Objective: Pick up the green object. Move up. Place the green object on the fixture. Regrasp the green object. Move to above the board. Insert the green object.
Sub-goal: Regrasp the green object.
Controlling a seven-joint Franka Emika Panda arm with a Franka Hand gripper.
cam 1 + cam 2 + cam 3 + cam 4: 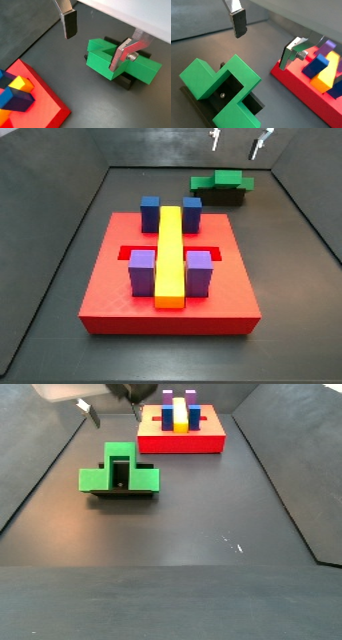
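The green object [221,180] sits on the dark fixture [227,197] on the floor, beyond the far end of the red board [120,293]. It also shows in a side view [120,472] and in both wrist views [107,62] [218,85]. My gripper [238,140] hangs above the green object, open and empty, clear of it. In both wrist views the gripper [97,40] [264,39] has its fingers [69,25] wide apart with the floor, the piece and the red board below them.
The board carries two blue blocks [151,208], two purple blocks [143,268] and a long yellow bar [170,253]. Grey walls ring the dark floor; the back wall [133,17] is close behind the fixture.
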